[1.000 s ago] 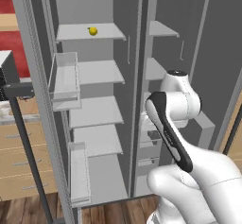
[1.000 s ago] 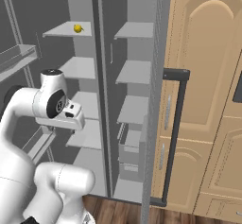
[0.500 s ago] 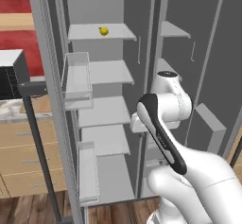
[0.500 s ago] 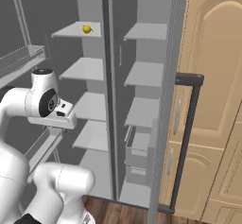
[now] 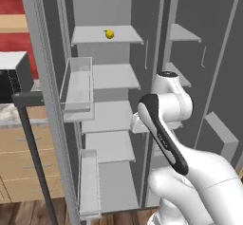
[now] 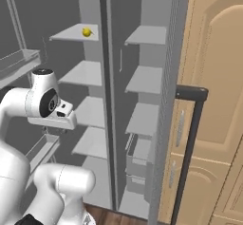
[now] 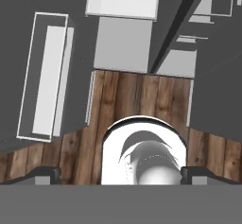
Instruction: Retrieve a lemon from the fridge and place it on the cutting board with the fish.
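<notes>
Right, the fridge (image 5: 118, 10) stands open in front of me, its grey shelves bare except the top left one, where the lemon (image 5: 109, 34) sits near the front edge, high above my arm; from the right base camera the same lemon (image 6: 87, 31) shows on that top shelf. My arm is folded low with the wrist pointing down, so the hand camera looks at the wooden floor (image 7: 142, 95) and the foot of the fridge, not at the fruit. The pincer (image 7: 120, 175) has its fingertips spread wide apart at the bottom corners of that view, holding nothing. My worry is the reach: raising the hand from here means passing the clear door bins (image 5: 78, 91) and the shelf edges, and a clipped shelf could jar the lemon. Being round, it may roll back out of reach if I nudge it before closing.
</notes>
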Controlling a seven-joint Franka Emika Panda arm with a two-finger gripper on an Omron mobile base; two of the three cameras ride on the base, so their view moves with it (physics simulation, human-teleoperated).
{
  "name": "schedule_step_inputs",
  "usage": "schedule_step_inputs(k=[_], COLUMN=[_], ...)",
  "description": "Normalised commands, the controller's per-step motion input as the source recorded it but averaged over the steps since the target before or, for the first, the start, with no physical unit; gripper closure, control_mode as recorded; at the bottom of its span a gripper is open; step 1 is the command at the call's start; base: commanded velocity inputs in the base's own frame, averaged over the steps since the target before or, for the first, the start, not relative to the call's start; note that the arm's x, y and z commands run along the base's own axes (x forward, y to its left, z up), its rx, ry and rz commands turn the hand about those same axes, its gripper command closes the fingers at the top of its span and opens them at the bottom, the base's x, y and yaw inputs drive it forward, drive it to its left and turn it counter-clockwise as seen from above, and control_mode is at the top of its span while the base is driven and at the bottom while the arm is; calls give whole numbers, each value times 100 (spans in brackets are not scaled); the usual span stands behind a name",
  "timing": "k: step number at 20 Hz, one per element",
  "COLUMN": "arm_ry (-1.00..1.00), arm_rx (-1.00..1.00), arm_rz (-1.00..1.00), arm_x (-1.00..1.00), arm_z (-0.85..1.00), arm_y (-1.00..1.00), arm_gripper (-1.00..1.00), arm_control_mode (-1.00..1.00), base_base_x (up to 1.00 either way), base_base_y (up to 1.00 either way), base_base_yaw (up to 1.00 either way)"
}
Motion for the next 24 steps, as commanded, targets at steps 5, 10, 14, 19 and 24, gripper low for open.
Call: schedule_step_inputs(k=[5, 10, 14, 19, 24], arm_ry=[0, 0, 0, 0, 0], arm_rx=[0, 0, 0, 0, 0], arm_rz=[0, 0, 0, 0, 0], arm_x=[0, 0, 0, 0, 0], arm_z=[0, 0, 0, 0, 0], arm_y=[0, 0, 0, 0, 0], arm_gripper=[-100, -100, -100, -100, -100], arm_control_mode=[100, 100, 100, 100, 100], base_base_x=[43, 60, 60, 52, 52], base_base_y=[-30, -1, -6, 11, 8], base_base_yaw=[4, 0, 2, 2, 0])
